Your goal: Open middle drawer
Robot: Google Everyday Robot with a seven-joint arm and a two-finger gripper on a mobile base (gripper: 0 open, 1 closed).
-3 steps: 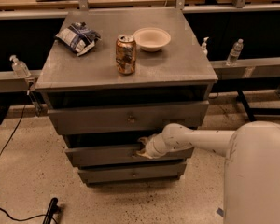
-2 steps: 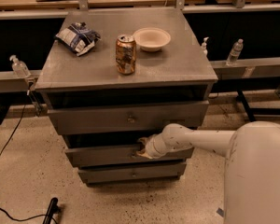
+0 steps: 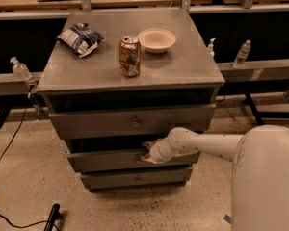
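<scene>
The grey metal cabinet (image 3: 135,76) has three drawer fronts. The middle drawer (image 3: 103,159) is wide and shallow, with a dark gap above its front. My gripper (image 3: 146,154) sits at the centre of that front, with its fingertips just right of the knob. The white arm (image 3: 202,144) reaches in from the right. The top drawer (image 3: 96,122) is taller and shows a small centre knob (image 3: 134,123). The bottom drawer (image 3: 135,178) is the narrowest.
On the cabinet top stand a drink can (image 3: 129,56), a white bowl (image 3: 156,39) and a crumpled chip bag (image 3: 80,38). Bottles (image 3: 242,54) stand on rails at both sides. A cable (image 3: 9,138) lies on the speckled floor at the left.
</scene>
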